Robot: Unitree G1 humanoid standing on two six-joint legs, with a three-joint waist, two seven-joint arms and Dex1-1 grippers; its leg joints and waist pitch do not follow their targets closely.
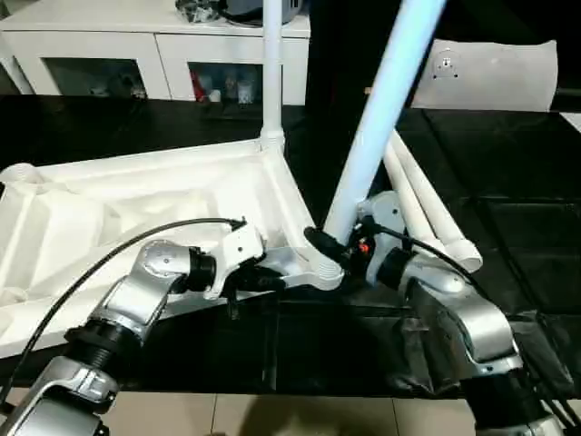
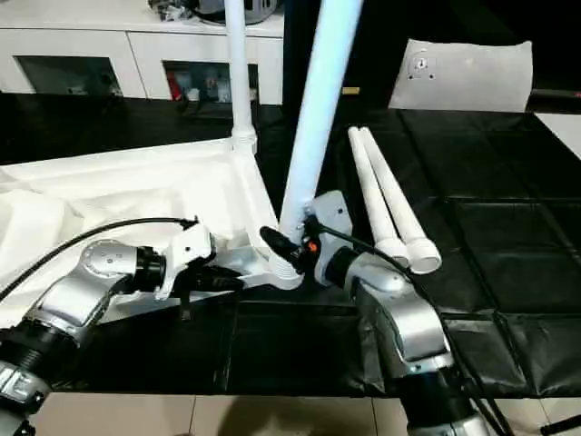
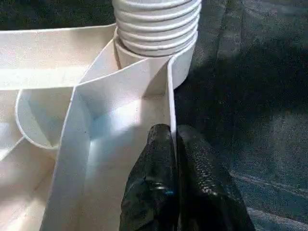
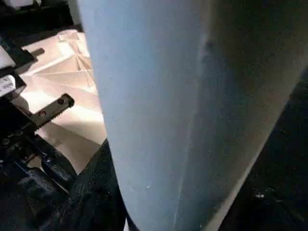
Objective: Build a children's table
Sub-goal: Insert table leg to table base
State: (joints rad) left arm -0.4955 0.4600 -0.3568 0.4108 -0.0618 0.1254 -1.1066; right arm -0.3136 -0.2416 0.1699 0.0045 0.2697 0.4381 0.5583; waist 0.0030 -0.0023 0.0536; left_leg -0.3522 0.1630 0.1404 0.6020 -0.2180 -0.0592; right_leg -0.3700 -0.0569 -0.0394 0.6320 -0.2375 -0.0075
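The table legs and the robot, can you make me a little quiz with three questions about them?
1. True or false: one leg already stands upright in a far corner socket of the tabletop.
2. How many spare legs lie on the black mat?
3. The left end effector pinches: A) the tabletop's side wall, B) a spare leg, C) the cable.

Key: 1 true. 2 two. 3 A; meanwhile the right end effector holds the tilted leg at the near corner socket.
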